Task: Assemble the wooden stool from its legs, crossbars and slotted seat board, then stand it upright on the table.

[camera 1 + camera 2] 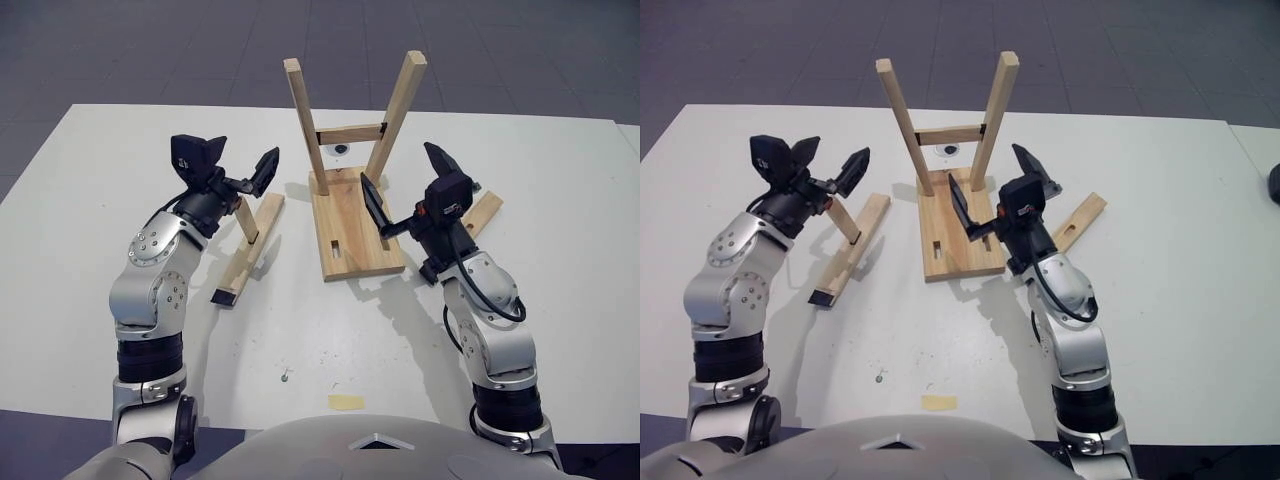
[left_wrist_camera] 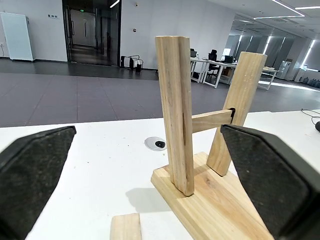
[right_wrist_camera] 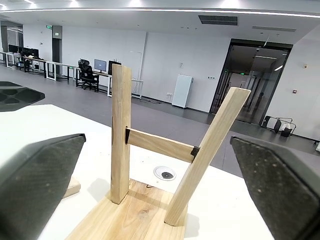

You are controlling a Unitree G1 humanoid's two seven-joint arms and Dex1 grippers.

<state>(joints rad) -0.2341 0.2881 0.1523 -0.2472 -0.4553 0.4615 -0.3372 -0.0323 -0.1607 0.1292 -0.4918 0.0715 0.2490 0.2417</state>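
Left hand (image 1: 235,168), fingers spread wide and empty, hovers over a loose pale wooden leg (image 1: 250,250) on the white desk (image 1: 100,160). Mid-desk, the slotted wooden seat board (image 1: 340,215) lies flat, bearing two upright legs (image 1: 305,125). At its right edge is the right hand (image 1: 408,185), equally spread and empty.

The two head eyes look forward and down from high over the desk (image 1: 560,300), taking in the whole seat board (image 1: 345,225); each wrist camera sits low and near, facing level between its own spread jaws; all four share the upright legs (image 2: 175,110) and crossbar (image 3: 159,145).
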